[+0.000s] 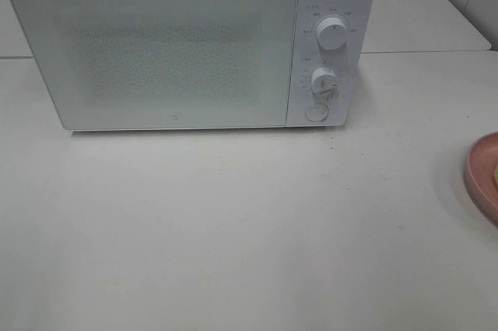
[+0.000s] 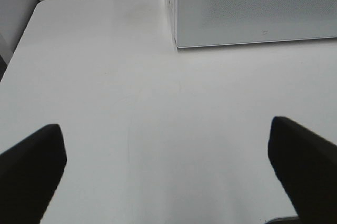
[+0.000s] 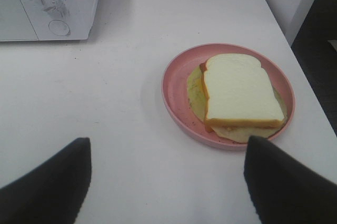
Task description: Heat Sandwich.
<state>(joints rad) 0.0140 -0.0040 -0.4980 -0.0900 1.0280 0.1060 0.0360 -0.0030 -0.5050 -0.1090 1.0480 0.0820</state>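
Both the left gripper (image 2: 168, 174) and right gripper (image 3: 166, 182) are held wide and empty; the microwave (image 1: 156, 51) is closed, the sandwich (image 3: 239, 91) untouched on its plate (image 3: 176, 89).

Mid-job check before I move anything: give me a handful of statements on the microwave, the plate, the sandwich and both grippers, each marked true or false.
1. The microwave door is shut. True.
2. The sandwich is already inside the microwave. False: it lies on the pink plate on the table, to the microwave's right.
3. The right gripper holds the sandwich. False: its fingers stand open, apart from plate and sandwich.
4. The left gripper is open with only bare table between its fingers. True.
5. The microwave's control panel has two knobs, with a round button below them. True.
6. The plate sits fully in the high camera's view. False: only its edge shows at the right border.
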